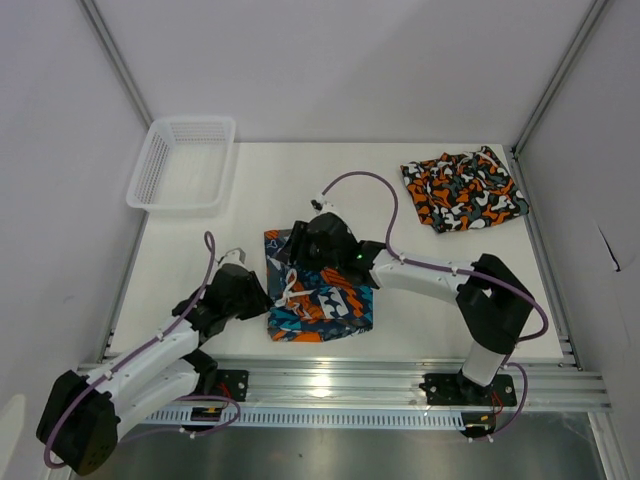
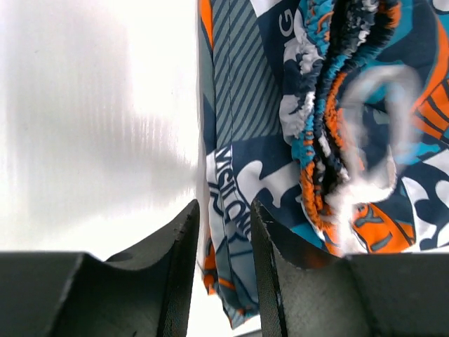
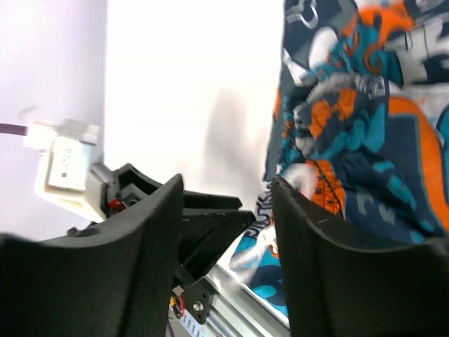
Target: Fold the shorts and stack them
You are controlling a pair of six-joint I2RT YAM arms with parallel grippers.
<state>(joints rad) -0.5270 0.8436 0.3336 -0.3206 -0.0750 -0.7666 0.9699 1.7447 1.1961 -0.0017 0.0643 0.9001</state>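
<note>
White table (image 1: 250, 190) seen from above, boxed in by pale walls, with two robot arms mounted on a metal rail (image 1: 330, 385) at its near edge. The cartoon shorts (image 1: 325, 300), blue-teal, orange and white, lie in a rough rectangle on the table near the front, about midway between the arms. Their gathered waistband and a white drawstring (image 1: 290, 290) sit toward the left part of the bundle.

The left gripper (image 1: 262, 300) is at the left edge of the cartoon shorts. In the left wrist view its two dark fingers (image 2: 182, 260) stand partly apart, and the hem of the shorts fills the gap between them. Whether they are pinching the cloth or only straddling it cannot be told.

The right gripper (image 1: 298, 255) reaches across from the right and hangs over the far left corner of the same shorts. In its wrist view the fingers (image 3: 302, 239) are spread wide with nothing clamped. The bunched waistband lies just beside the right-hand finger, and the left gripper shows through the gap.

The camo shorts (image 1: 465, 190), orange, black, grey and white, lie crumpled in the far right corner, well apart from both grippers. A white mesh basket (image 1: 180, 205) sits at the far left, partly overhanging the table edge. Purple cables (image 1: 390, 215) run along both arms.
</note>
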